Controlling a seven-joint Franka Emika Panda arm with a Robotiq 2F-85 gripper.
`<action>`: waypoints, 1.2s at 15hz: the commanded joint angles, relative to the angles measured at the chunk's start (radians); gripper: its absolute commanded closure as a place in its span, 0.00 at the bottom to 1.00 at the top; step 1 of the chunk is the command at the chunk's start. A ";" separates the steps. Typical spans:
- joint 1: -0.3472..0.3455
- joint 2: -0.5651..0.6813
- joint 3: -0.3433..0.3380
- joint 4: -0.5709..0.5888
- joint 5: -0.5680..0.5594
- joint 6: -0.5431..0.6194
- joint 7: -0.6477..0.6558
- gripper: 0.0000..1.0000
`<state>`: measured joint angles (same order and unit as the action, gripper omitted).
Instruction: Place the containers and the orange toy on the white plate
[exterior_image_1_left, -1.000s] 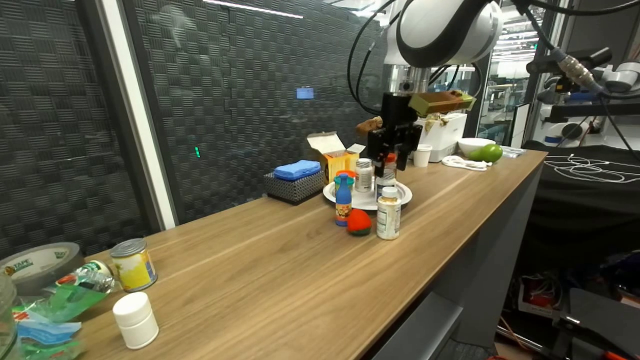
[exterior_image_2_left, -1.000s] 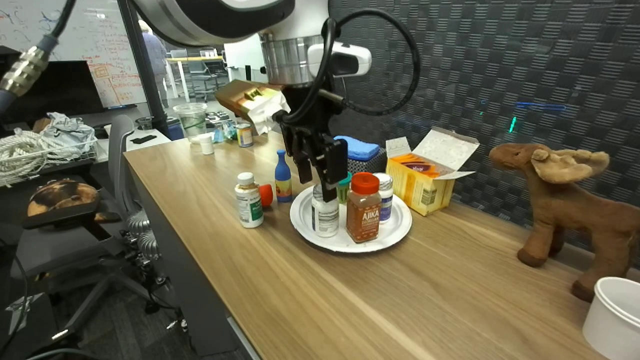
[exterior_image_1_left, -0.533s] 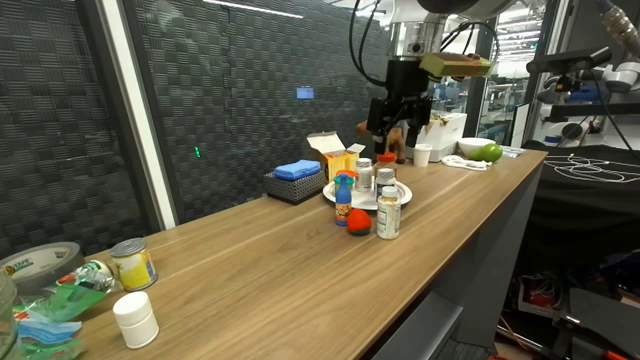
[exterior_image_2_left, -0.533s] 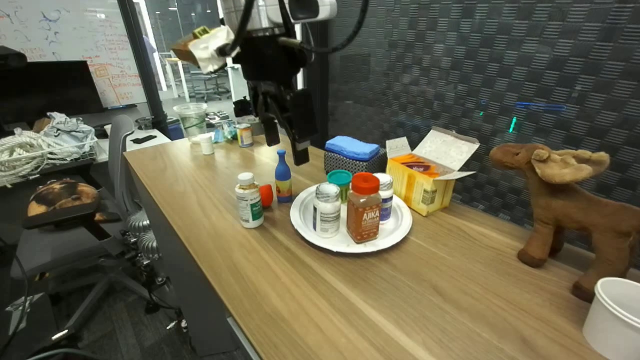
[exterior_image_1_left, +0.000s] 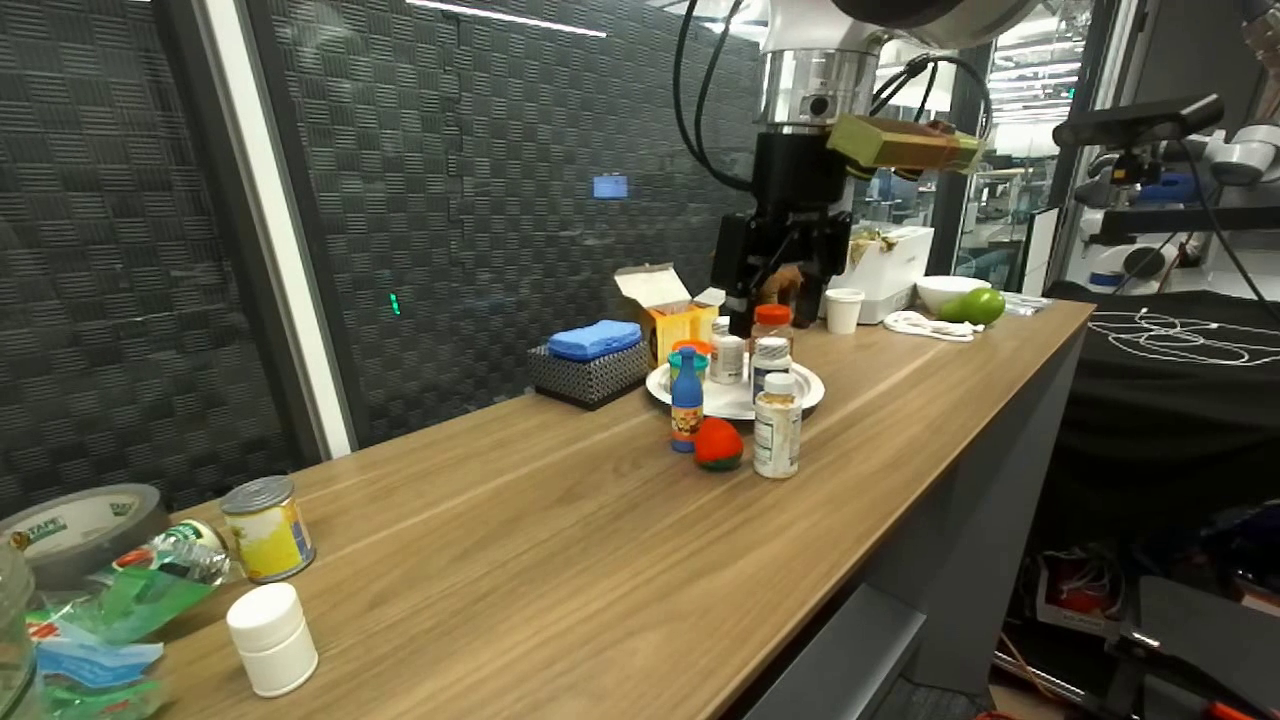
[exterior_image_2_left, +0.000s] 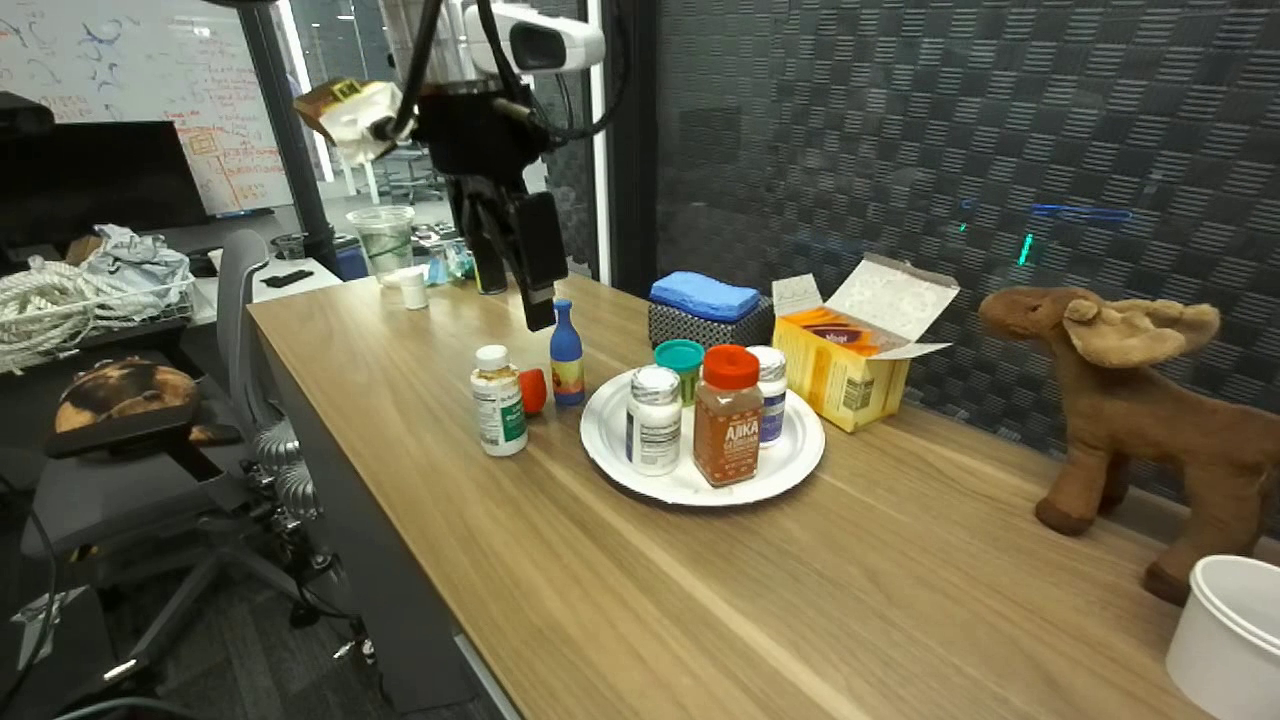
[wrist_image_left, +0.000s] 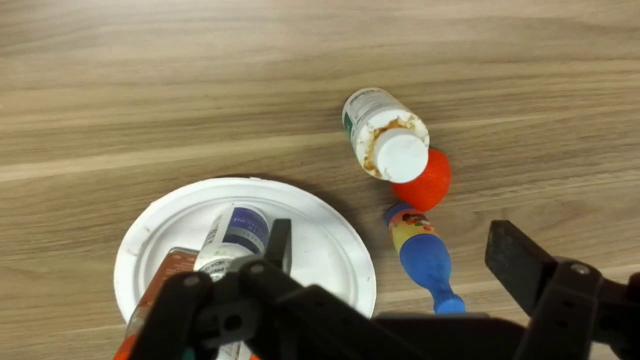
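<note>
On the white plate stand a white bottle, another white bottle with a bluish label, a teal-green cup and a red-lidded spice jar. The orange toy rests on the table off the plate, between a green-labelled white bottle and a blue squeeze-type bottle. My gripper hangs open above the table, its fingers wide apart and nothing held. In the wrist view the blue bottle shows below, between the fingers; the left finger overlaps the plate.
Behind the plate are an opened yellow box and a patterned box topped by a blue sponge. A brown moose toy and a white tub stand farther along. A white round jar and a can sit at the opposite end.
My gripper has spread wider and lifted off the nearer white bottle, which stays upright on the plate. It has then moved toward the blue bottle and come slightly lower.
</note>
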<state>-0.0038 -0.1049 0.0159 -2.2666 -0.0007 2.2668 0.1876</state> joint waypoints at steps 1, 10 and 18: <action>0.007 0.046 0.009 0.021 -0.001 -0.005 0.016 0.00; 0.014 0.093 0.009 0.026 -0.020 -0.053 0.037 0.00; 0.023 0.079 0.014 0.034 -0.038 -0.102 0.064 0.65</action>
<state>0.0105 -0.0100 0.0246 -2.2489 -0.0169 2.2021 0.2186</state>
